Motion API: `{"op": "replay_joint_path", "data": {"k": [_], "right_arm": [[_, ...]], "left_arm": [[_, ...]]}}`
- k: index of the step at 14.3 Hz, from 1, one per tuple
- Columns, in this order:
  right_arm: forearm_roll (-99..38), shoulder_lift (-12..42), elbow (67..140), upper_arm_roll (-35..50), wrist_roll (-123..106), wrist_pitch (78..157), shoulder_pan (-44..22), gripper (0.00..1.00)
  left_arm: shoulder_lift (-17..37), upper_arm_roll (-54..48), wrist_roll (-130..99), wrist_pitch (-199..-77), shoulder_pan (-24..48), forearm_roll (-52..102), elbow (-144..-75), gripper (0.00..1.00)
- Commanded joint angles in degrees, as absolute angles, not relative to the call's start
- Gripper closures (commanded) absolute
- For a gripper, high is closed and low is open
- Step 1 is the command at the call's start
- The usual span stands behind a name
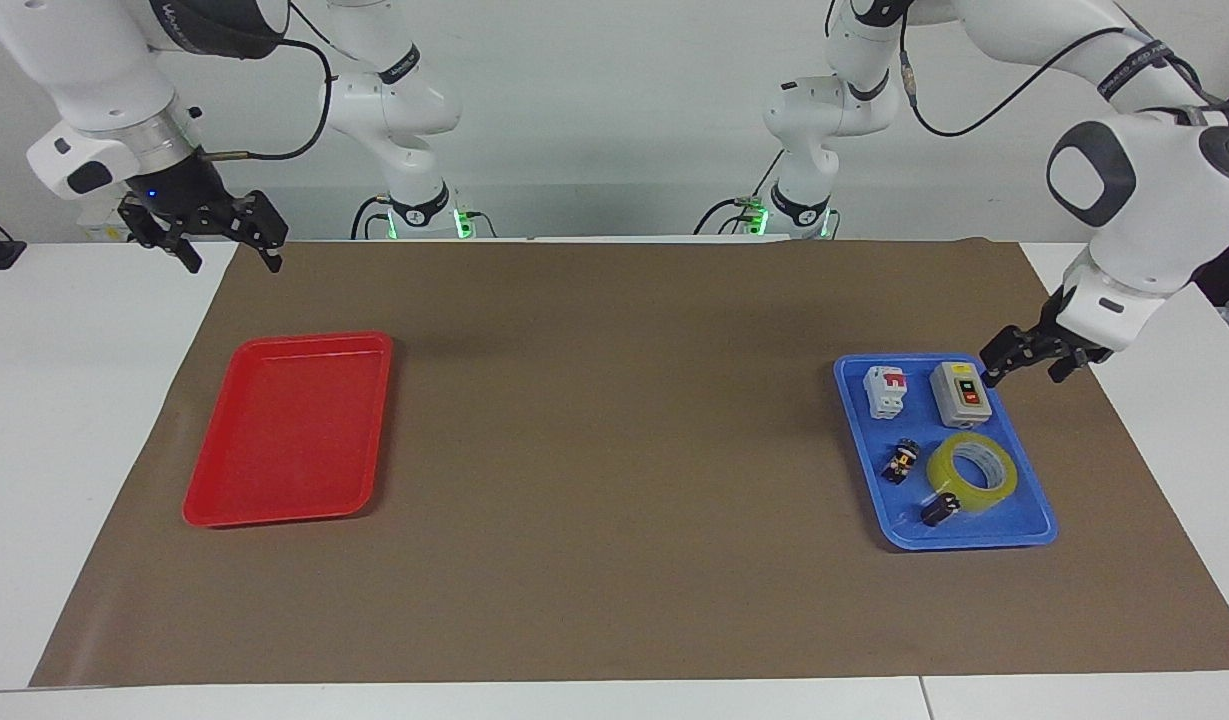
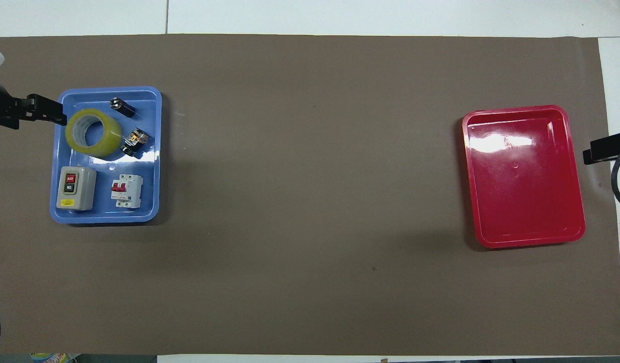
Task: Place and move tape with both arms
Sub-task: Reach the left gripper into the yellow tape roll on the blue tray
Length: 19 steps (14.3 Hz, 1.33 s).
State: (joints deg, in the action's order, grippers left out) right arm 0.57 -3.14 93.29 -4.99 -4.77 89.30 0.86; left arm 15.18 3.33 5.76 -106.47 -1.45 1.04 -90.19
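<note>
Left gripper (image 1: pixel 1024 365) at right of the facing frame, raised over the outer edge of the blue tray (image 1: pixel 1034 525), fingers spread, clasping nothing; at upper left of the overhead frame (image 2: pixel 52 113), just beside the tape. Right gripper (image 1: pixel 229 245) at upper left of the facing frame, waiting, fingers apart and empty. Tape (image 1: pixel 972 472) lying flat in the blue tray, lower right of the facing frame, beside two small black parts (image 1: pixel 901 462). Red tray (image 1: pixel 289 430) at left, bare.
</note>
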Motion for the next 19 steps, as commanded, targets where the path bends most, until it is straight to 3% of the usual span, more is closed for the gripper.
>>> {"op": "replay_joint_path", "data": {"k": [1,7,11,16,19], "right_arm": [[-0.4,-4.0,94.5,-4.8,-6.3,89.7,1.1,0.0],[-0.4,-4.0,94.5,-4.8,-6.2,89.7,1.0,0.0],[-0.4,-4.0,94.6,-4.8,-6.3,89.7,1.0,0.0],[-0.4,-4.0,94.6,-4.8,-6.3,89.6,1.1,0.0],[-0.4,-4.0,94.6,-4.7,-6.3,89.6,1.0,0.0]], "left_arm": [[19.5,3.1,9.5,-111.7,-2.8,1.4,-88.8,0.0],[24.5,3.0,9.8,-122.2,-4.8,1.4,-92.5,0.04],[24.6,3.0,9.7,-129.2,-4.7,1.4,-99.7,0.08],[24.8,3.0,9.3,-131.5,-4.8,1.4,-102.6,0.11],[25.1,3.0,9.4,-133.2,-5.1,1.4,-103.7,0.34]]}}
